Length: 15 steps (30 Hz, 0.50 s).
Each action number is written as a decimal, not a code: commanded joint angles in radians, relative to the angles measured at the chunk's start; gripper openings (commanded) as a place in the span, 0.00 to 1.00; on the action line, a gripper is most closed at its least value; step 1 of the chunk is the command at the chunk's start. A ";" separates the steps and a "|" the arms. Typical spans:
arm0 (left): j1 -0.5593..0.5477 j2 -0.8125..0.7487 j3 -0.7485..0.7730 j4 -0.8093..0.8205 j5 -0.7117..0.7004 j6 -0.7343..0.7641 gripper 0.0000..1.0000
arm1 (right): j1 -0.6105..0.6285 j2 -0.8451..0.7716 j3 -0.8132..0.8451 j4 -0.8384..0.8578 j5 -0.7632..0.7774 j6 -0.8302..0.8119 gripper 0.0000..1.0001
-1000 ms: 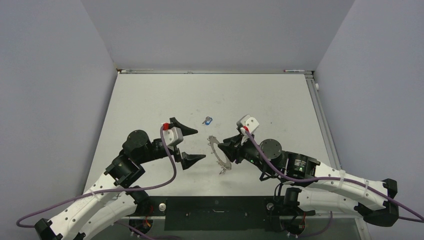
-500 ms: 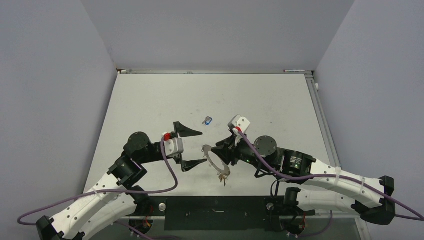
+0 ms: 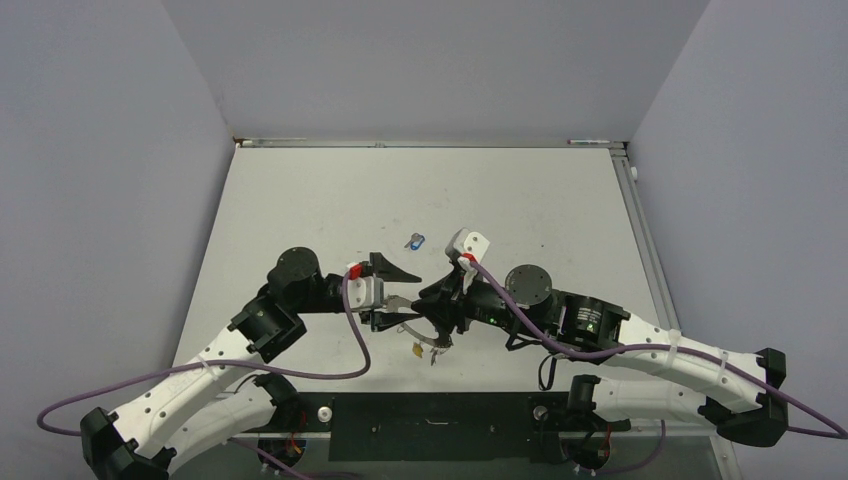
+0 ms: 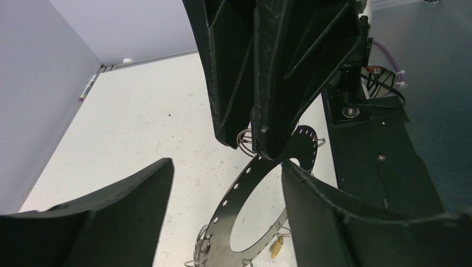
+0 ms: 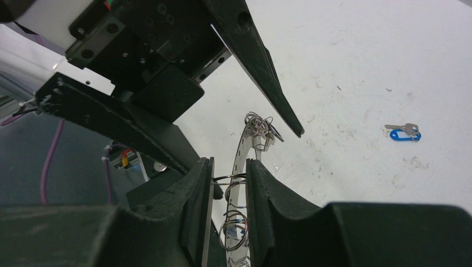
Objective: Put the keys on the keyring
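The right gripper (image 5: pixel 229 167) is clamped on the keyring (image 4: pixel 225 206); it could be twisted loose if the widely spread left gripper (image 4: pixel 227 172) is closed off-centre.

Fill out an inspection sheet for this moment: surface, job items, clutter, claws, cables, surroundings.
Surface: white table, lightly scuffed.
Job's things: keyring appears lifted off the table, small wire rings on it; yellow key hanging from it; blue key lying loose farther back.
Clutter: a pen-like stick at the table's far edge.
Claws: right claw shut on the keyring; left claw open, one finger either side of the keyring.
Cables: a purple cable loops from each wrist.
Surroundings: plain grey walls on three sides.
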 commanded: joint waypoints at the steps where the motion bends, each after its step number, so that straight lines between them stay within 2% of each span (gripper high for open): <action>1: -0.006 0.015 0.056 -0.016 0.069 0.024 0.56 | -0.005 -0.003 0.060 0.092 -0.043 -0.018 0.05; 9: -0.003 0.019 0.040 0.043 0.155 -0.030 0.48 | -0.004 0.013 0.068 0.103 -0.063 -0.026 0.05; 15: -0.003 0.024 0.035 0.062 0.185 -0.050 0.26 | -0.004 0.021 0.070 0.116 -0.075 -0.030 0.05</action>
